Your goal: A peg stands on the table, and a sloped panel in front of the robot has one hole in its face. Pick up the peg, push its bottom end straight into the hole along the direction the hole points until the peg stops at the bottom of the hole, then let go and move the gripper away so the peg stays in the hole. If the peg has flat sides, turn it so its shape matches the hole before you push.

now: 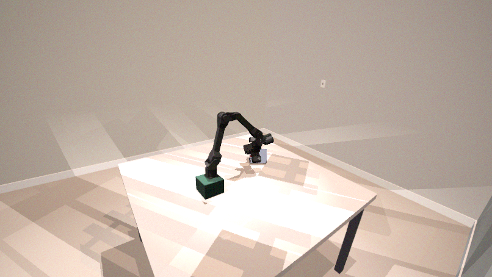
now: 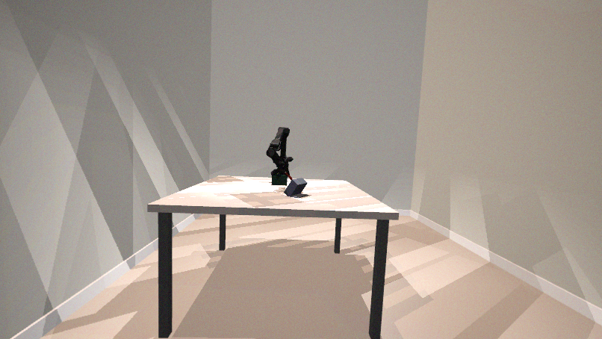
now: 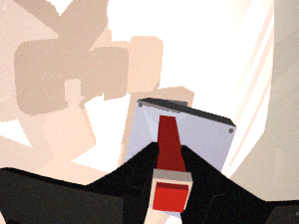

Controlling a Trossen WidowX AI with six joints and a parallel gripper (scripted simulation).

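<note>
Protruding from the claw (image 3: 170,189): red peg (image 3: 169,154), over panel (image 3: 208,135).

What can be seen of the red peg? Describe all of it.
The red peg is a slim, flat-sided bar with a square end face and a pale band below that end, matte like plastic. The pincer is shut on it near the square end, dark fingers on both sides. In the wrist view its far end points at the grey sloped panel; whether the tip has entered the hole cannot be told.
</note>
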